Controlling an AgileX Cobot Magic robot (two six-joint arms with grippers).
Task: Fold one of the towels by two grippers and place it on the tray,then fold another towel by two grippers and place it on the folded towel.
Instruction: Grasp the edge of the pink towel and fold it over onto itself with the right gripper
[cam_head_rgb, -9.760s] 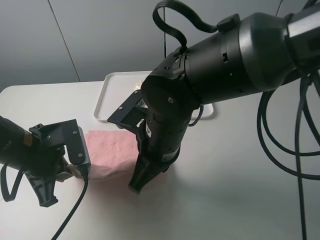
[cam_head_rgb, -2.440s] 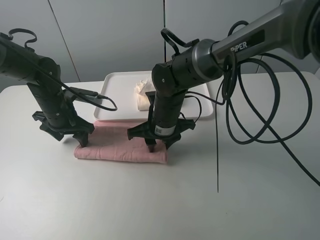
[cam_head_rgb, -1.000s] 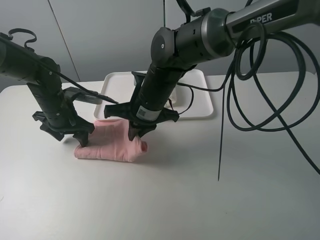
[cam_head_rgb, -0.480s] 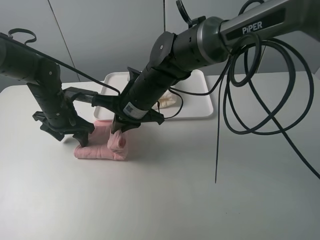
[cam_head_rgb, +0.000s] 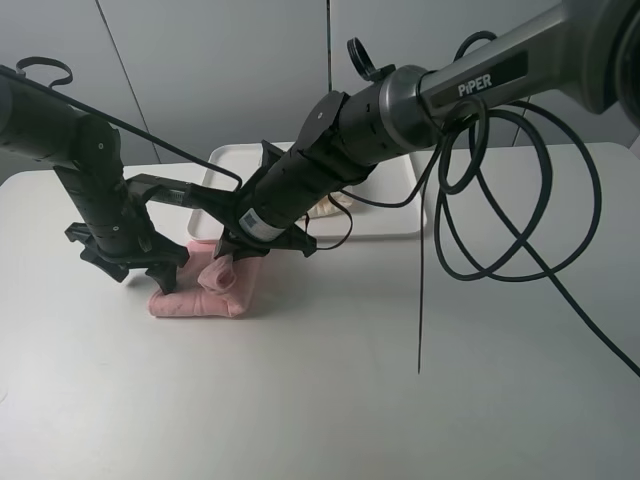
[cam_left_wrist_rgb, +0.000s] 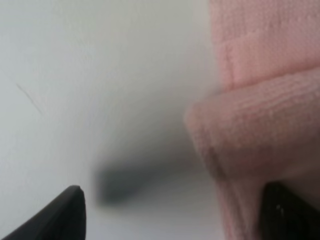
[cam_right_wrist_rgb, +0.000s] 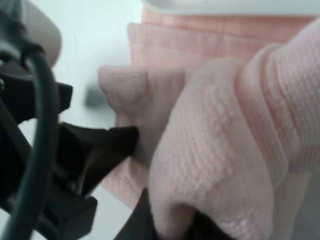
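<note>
One pink towel (cam_head_rgb: 205, 292), near the desk's left edge: right gripper (cam_head_rgb: 228, 262) clamps its raised end, left gripper (cam_head_rgb: 158, 280), jaws spread, straddles the other.

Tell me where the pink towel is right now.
In the exterior high view the pink towel lies bunched on the table, left of centre, just in front of the tray.

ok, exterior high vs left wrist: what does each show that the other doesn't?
Only exterior high: the tray with the cream towel on it, and the right gripper shut on the pink towel's end, lifted over toward the left gripper. Only left wrist: a close look at the towel's rolled edge between open fingertips. Both: pink towel, left gripper, table.
</note>
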